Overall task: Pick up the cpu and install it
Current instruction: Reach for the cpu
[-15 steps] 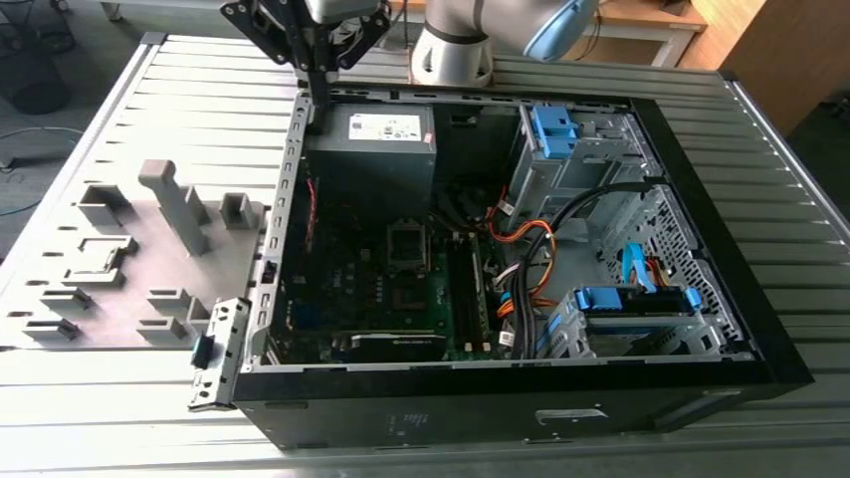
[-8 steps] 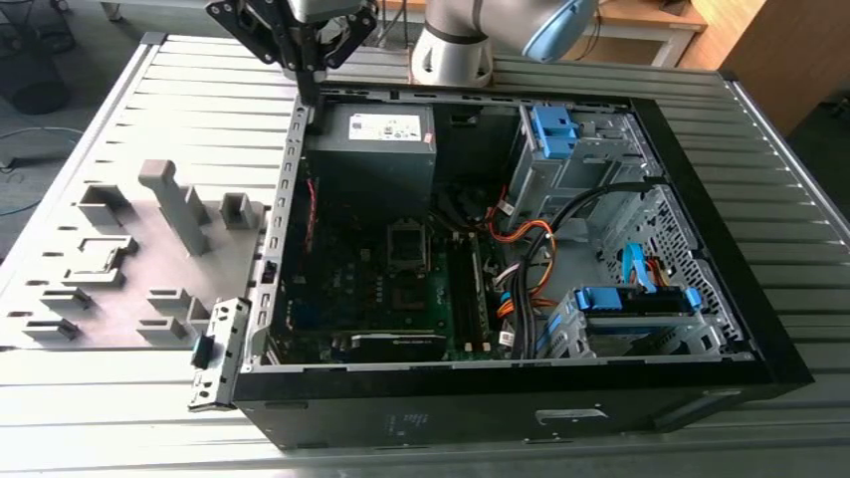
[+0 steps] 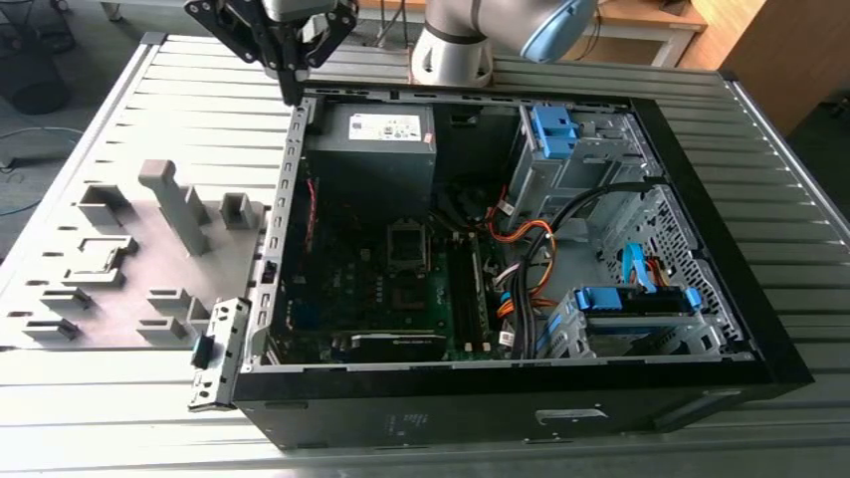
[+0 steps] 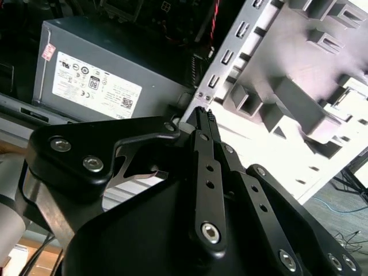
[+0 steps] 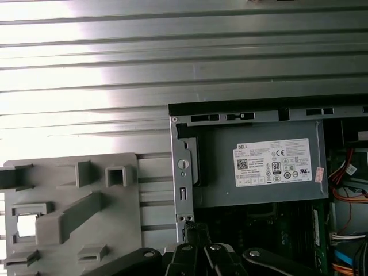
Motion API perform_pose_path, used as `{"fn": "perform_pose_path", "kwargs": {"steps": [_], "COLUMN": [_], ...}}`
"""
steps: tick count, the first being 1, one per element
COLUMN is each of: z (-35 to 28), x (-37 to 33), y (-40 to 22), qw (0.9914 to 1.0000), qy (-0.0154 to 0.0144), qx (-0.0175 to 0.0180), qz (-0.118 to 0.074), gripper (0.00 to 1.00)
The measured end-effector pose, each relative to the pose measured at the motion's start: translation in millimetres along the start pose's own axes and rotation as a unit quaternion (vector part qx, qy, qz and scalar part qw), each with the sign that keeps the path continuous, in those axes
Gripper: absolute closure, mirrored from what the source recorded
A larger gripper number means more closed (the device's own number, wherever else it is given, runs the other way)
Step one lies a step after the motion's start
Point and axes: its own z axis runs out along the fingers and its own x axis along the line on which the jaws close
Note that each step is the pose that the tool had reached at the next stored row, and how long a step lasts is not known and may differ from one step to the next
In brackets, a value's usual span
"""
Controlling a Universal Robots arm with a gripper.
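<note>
Black fingers (image 4: 201, 123) of your gripper (image 3: 290, 92) were pressed together with nothing visible between them. They hung at the computer case's (image 3: 743, 299) corner, just beside the grey power supply (image 5: 259, 164). The cpu (image 5: 26, 224) appeared to be the pale square seated in a framed pocket of the grey fixture tray (image 5: 115, 230), outside the case and well apart from your fingertips.

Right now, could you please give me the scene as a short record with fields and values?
hand: shut, nothing visible in it, above the case's corner
computer case: open, lying on the slatted table
power supply: grey box with white label, in the case, nearest the hand
grey fixture: on the table, at the exterior view's left of the case
motherboard: exposed inside the case
</note>
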Motion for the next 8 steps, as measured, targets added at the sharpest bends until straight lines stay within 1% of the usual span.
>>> {"fn": "perform_pose_path", "kwargs": {"steps": [8], "z": [-0.5], "x": [16.6], "y": [-1.2], "qw": [1.0], "qy": [0.0], "qx": [0.0], "qz": [0.0], "gripper": [0.89]}}
